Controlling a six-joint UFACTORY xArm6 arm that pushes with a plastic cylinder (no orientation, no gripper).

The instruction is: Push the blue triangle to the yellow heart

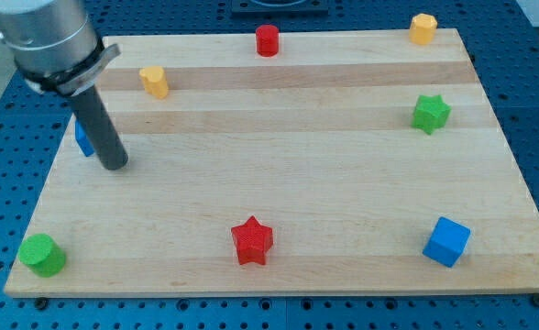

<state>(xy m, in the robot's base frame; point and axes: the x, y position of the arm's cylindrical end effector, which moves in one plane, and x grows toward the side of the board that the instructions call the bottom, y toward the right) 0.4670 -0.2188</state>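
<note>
The blue triangle lies near the board's left edge, mostly hidden behind my rod; only a sliver shows. My tip rests on the board just to the right of it and slightly toward the view's bottom, touching or nearly touching it. The yellow heart stands toward the view's top and right of the triangle, about a rod's length away from my tip.
A red cylinder and a second yellow block sit along the top edge. A green star is at the right. A green cylinder, a red star and a blue cube sit along the bottom.
</note>
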